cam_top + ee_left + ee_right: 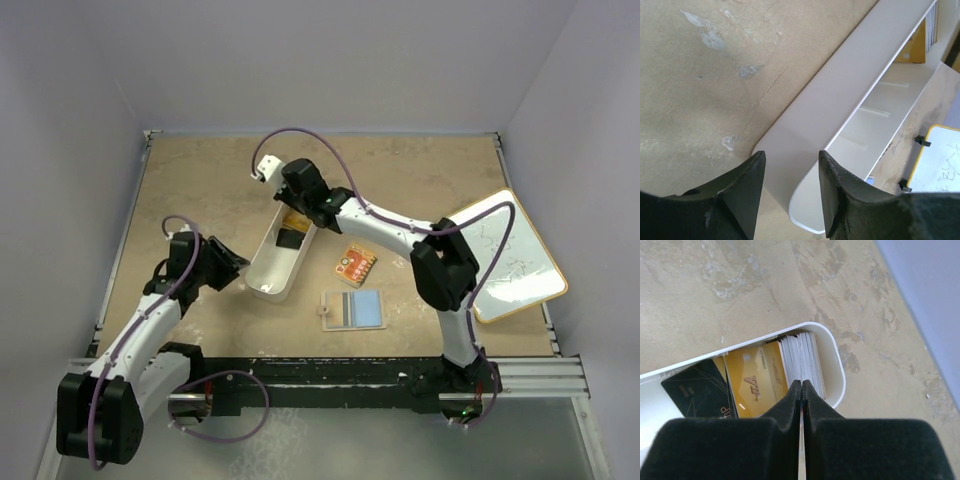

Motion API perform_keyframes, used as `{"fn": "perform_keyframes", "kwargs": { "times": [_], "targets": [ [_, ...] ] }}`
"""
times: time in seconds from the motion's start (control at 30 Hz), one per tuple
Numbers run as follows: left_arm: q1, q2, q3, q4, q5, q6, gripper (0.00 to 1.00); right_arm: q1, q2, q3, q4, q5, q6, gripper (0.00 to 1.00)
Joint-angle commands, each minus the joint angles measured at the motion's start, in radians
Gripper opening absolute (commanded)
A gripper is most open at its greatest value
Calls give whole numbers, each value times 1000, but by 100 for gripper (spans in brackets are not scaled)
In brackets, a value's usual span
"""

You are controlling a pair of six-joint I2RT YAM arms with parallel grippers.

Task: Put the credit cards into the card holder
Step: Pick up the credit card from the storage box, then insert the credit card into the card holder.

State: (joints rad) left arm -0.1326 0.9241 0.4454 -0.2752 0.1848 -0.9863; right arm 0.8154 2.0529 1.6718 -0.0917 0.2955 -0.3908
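Right tool (801, 386) is closed at the far end of the white bin (834, 385), pinching what looks like one thin edge from the upright stack of credit cards (805, 355) directly under its tips. To do this well, lift straight up out of the bin so a single card comes free without dragging its neighbours. Left tool (791, 156) hovers with jaws apart over the bin's near end, gripping nothing. The card holder (328, 310) lies on the counter (420, 180) right of the bin's near end, well apart from the right tool.
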Motion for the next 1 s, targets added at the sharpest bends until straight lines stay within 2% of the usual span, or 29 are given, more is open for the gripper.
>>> {"fn": "perform_keyframes", "kwargs": {
  "times": [0.0, 0.23, 0.5, 0.7, 0.83, 0.97],
  "targets": [
    [5, -36, 89, -62, -70, 70, 44, -13, -121, -39, -1, -33, 77, 0],
    [5, -107, 170, -96, -70, 143, 44, -14, -276, -138, -90, -141, 258, 0],
    [4, -123, 212, -47, 119, 207, 44, -14, -509, -325, -205, -249, 603, 0],
    [-3, -125, 154, 93, 266, 134, 43, -14, -660, -509, -214, -300, 867, 0],
    [-38, -116, 158, 83, 255, 153, 41, -16, -746, -617, -217, -312, 972, 0],
    [-136, -100, 179, 48, 145, 177, 39, -17, -829, -718, -219, -251, 1029, 0]
  ]
}}
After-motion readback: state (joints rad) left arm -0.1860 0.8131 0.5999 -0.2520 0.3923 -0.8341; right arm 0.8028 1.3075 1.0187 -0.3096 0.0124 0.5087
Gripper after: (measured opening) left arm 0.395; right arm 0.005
